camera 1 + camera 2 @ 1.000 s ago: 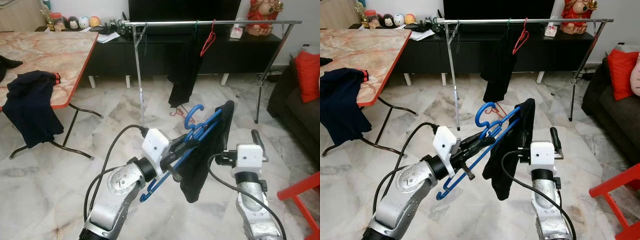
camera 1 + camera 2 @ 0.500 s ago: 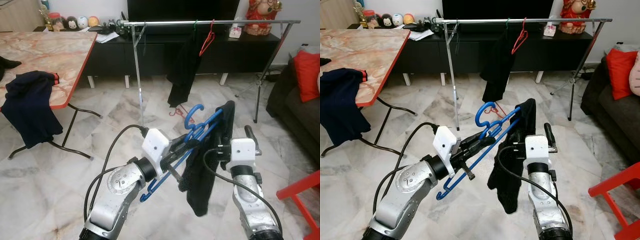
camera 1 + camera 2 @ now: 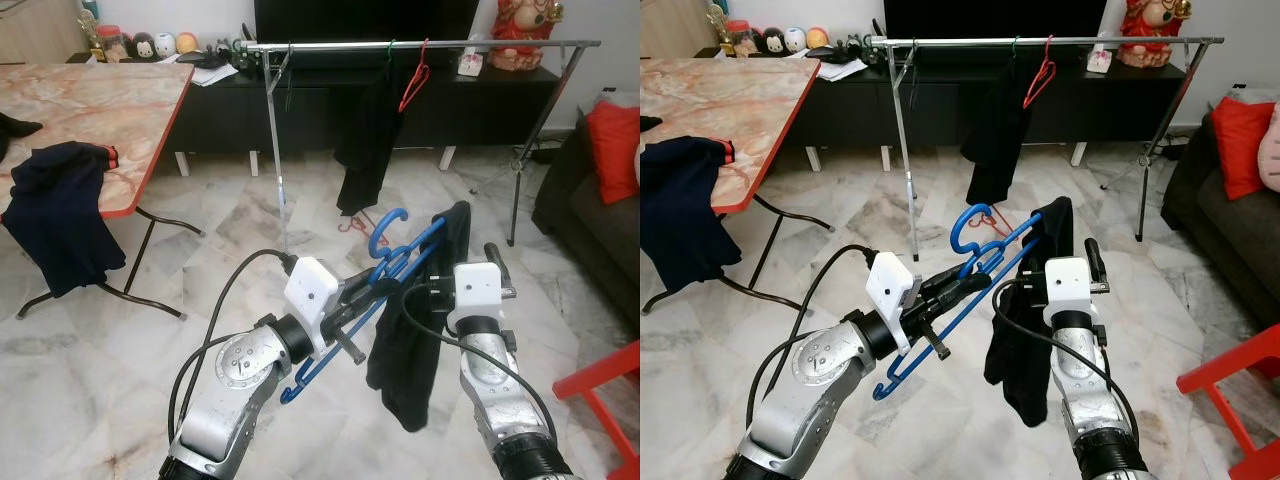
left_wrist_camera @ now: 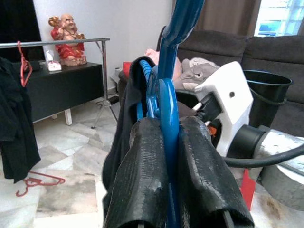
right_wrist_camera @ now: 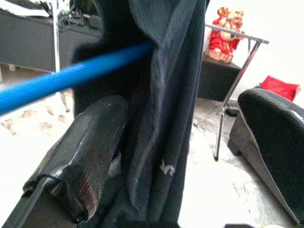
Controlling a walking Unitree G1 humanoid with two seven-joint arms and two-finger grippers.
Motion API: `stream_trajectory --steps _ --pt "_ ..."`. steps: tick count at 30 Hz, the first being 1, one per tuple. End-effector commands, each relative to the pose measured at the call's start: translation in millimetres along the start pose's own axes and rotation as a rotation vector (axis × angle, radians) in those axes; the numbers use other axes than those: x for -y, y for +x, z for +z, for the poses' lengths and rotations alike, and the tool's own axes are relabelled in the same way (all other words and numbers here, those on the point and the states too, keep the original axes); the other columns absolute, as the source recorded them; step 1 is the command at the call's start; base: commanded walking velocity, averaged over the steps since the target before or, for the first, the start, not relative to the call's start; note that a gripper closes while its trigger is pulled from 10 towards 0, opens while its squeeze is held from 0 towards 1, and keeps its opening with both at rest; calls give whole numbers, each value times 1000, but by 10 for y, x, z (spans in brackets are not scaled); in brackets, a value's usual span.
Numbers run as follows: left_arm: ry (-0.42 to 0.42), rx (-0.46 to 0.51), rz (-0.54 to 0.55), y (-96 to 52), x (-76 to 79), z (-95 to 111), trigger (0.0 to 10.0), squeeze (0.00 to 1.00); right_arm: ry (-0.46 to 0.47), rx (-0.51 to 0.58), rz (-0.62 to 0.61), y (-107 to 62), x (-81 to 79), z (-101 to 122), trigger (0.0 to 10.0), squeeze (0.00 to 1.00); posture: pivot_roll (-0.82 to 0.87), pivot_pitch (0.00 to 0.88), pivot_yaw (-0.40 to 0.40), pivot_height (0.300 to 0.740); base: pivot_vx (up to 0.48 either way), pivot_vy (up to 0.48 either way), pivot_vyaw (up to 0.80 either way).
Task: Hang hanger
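My left gripper (image 3: 372, 291) is shut on a blue hanger (image 3: 402, 260), and in the left wrist view its fingers (image 4: 142, 175) press the blue bar from both sides. A black garment (image 3: 400, 350) is draped over the hanger's far end and hangs down. My right gripper (image 5: 185, 99) is open around that garment: one finger (image 5: 90, 147) lies against the cloth, while the other (image 3: 492, 256) stands clear of it. The silver clothes rail (image 3: 450, 44) stands across the room, well beyond both grippers.
A red hanger (image 3: 415, 76) and a black garment (image 3: 365, 130) hang on the rail, and another red hanger (image 3: 353, 226) lies on the floor below. At left, a marble table (image 3: 90, 100) holds a dark garment (image 3: 60, 215). A sofa (image 3: 585, 215) and a red chair (image 3: 600, 385) are at right.
My right gripper has moved left and closer to the hanger, bringing its fingers around the black garment. The garment's lower end now hangs lower. The left gripper and hanger have stayed put.
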State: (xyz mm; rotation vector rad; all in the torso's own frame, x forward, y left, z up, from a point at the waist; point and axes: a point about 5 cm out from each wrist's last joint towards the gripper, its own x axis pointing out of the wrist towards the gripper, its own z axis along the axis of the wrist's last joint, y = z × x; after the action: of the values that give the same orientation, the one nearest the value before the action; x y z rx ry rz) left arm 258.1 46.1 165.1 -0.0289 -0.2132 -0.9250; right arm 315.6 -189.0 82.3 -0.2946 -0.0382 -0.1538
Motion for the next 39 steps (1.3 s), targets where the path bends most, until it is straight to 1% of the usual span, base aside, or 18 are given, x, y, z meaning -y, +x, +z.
stream_trajectory --steps 1,2,3,5,6,7,9,10,11,12,13,14,15,16,17,39 --pt "39 80 -13 56 23 155 10000 0 -1 -4 -12 39 27 4 10000 0 -102 0 -48 740 0 0 0" --pt "39 80 -13 56 23 155 10000 0 -3 -5 -12 46 26 3 10000 0 -102 0 -48 740 0 0 0" --pt "39 80 -13 56 24 156 10000 0 3 -8 -13 55 26 0 9216 0 -102 0 -48 740 0 0 0" --pt "39 81 -13 55 24 156 10000 0 7 -11 -13 60 25 -1 9216 0 -102 0 -48 740 0 0 0" --pt "39 80 -13 55 24 156 10000 0 8 -14 -9 79 22 -5 5098 0 -100 0 -48 740 0 0 0" --pt "39 80 -13 55 24 156 10000 0 8 -14 -9 79 22 -5 5098 0 -100 0 -48 740 0 0 0" --pt "39 80 -13 54 23 155 10000 0 7 -14 -6 97 19 2 7490 0 -100 0 -47 740 0 0 0" --pt "38 80 -13 54 24 156 10000 0 11 -6 7 113 8 18 8353 0 -100 0 -47 740 0 0 0" --pt "38 80 -13 54 25 156 10000 0 11 -1 15 120 1 26 8627 0 -100 0 -47 740 0 0 0" --pt "38 80 -13 54 25 156 10000 0 11 2 20 126 -4 31 8627 0 -99 0 -46 740 0 0 0" --pt "38 81 -13 55 25 157 10000 0 12 6 26 134 -12 40 9804 0 -99 0 -46 740 0 0 0" --pt "38 81 -13 55 26 157 10000 0 16 16 36 144 -24 55 9529 0 -101 0 -46 740 0 0 0" --pt "38 81 -13 55 26 157 10000 0 16 16 36 144 -24 55 9529 0 -101 0 -46 740 0 0 0" --pt "38 82 -13 55 27 158 10000 0 17 25 41 156 -30 71 3216 0 -98 0 -46 740 0 0 0" --pt "38 82 -13 55 27 159 10000 0 19 25 39 163 -28 76 0 0 -98 0 -46 740 0 0 0" --pt "36 79 -9 53 24 153 10000 0 36 61 51 166 -63 97 0 0 -99 0 -47 740 0 0 0"
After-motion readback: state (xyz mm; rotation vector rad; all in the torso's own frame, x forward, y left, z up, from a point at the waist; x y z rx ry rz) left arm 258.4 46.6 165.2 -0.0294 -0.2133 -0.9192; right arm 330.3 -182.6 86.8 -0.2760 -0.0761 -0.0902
